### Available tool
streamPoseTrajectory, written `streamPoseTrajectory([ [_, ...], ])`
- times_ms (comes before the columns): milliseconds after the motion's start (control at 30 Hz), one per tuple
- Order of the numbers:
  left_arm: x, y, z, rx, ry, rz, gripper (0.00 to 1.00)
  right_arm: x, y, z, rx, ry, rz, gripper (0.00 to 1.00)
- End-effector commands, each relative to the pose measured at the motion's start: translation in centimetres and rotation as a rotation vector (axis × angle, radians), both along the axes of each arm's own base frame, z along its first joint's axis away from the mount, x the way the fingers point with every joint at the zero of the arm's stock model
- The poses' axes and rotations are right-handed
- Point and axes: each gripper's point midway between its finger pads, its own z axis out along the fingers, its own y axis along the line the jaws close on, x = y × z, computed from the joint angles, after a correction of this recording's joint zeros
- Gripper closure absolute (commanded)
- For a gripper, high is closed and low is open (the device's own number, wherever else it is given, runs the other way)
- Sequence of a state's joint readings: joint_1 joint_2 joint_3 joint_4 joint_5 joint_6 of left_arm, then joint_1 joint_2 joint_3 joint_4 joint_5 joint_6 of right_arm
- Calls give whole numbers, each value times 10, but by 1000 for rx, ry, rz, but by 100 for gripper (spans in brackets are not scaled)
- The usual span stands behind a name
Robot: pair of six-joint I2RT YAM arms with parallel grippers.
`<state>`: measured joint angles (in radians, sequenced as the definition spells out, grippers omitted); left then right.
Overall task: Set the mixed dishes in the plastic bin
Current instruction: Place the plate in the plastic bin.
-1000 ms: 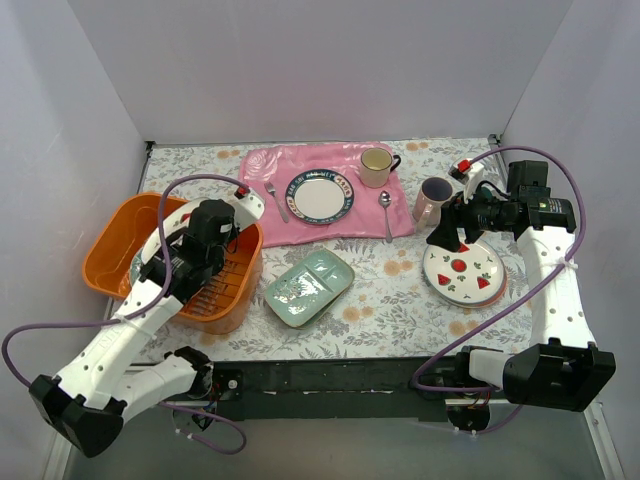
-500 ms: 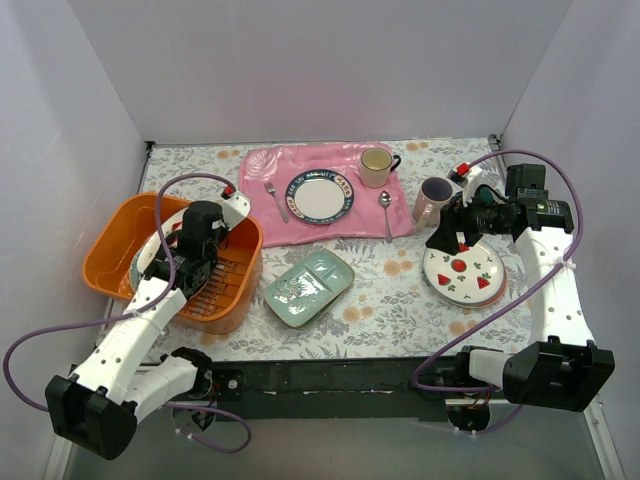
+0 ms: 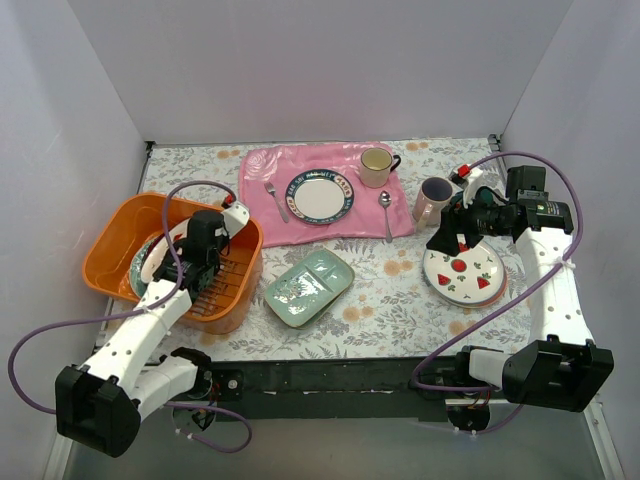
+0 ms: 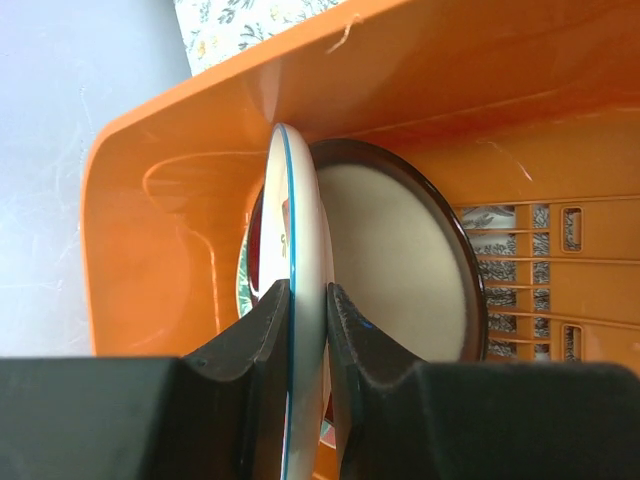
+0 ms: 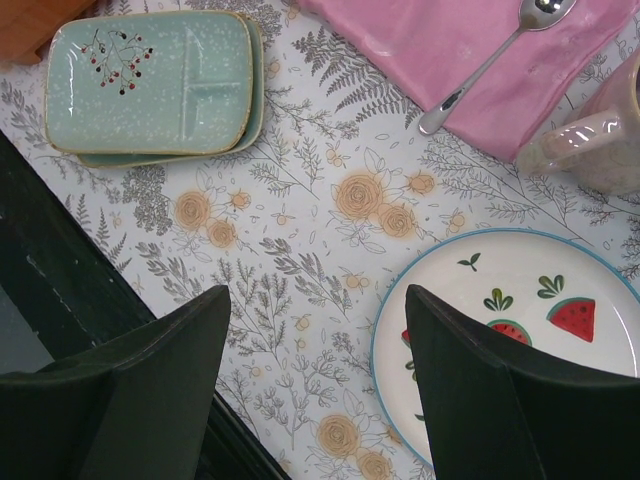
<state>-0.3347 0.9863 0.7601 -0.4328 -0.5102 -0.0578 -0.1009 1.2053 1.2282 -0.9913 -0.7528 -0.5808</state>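
Floral bench [image 3: 400,300], white walls. Left gripper [image 4: 307,300], pinched on a white plate's [image 4: 300,190] rim, has sunk deeper into the orange bin [image 4: 450,60], bringing the plate edge-up beside the maroon-rimmed cream plate [image 4: 400,260]; release looks near. Right gripper [image 5: 318,300] hangs wide open and empty over the fruit-print plate [image 5: 520,320]. The held plate's face is edge-on and unreadable.

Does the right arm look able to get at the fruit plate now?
Probably yes: the open right gripper hangs well above the plate, at its edge, and nothing lies on it or between.

Gripper [image 4: 305,296] pinches edge-on plate [image 4: 301,200], apparently white, inside bin [image 4: 160,250].
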Motion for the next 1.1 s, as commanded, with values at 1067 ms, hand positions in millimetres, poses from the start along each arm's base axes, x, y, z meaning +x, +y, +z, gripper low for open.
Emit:
streamPoseTrajectory([
  [1067,-5,-10,-55,-119,40,18,100,2,-2,-5,11,-14,10,21],
])
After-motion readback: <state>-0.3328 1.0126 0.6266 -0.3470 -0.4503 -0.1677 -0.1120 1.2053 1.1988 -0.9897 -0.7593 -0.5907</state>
